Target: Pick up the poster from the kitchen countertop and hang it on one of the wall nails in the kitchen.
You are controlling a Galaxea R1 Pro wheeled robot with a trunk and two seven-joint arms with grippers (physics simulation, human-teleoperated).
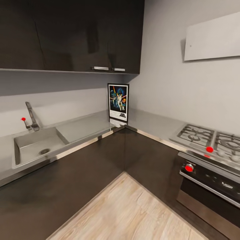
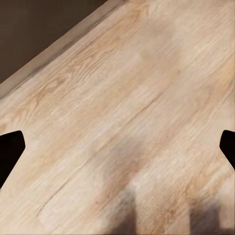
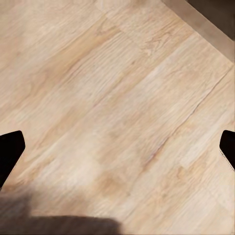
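Head view: the poster (image 1: 118,102) stands upright at frame centre, in the inner corner of the L-shaped countertop (image 1: 86,128). Its base is on the steel top and it appears to lean back against the wall, which is prob. why it stays upright. It faces the room, so the print is readable from the robot's spot. A sink (image 1: 35,145) w/ tap (image 1: 32,117) sits at mid-left; a hob (image 1: 208,138) and oven (image 1: 213,185) at lower right. Dark wall cabinets (image 1: 71,35) fill the upper left. A pale panel (image 1: 213,36) hangs on the wall at upper right. No nail can be made out at this res. The wood floor (image 1: 133,213) runs up to the corner in the lower centre, so the robot looks to be a good way from the poster; reach isn't likely yet, approx. an approach step.

Left wrist view: the left gripper (image 2: 117,149) points down at floor planks; fingertips (image 2: 10,149) show at both frame edges, spread wide apart, nothing between them. A dark cabinet base (image 2: 44,29) crosses the upper left.

Right wrist view: the right gripper (image 3: 117,149) is the same, fingertips (image 3: 10,152) far apart over bare floor, holding nothing. Both arms seem hung low for travel.
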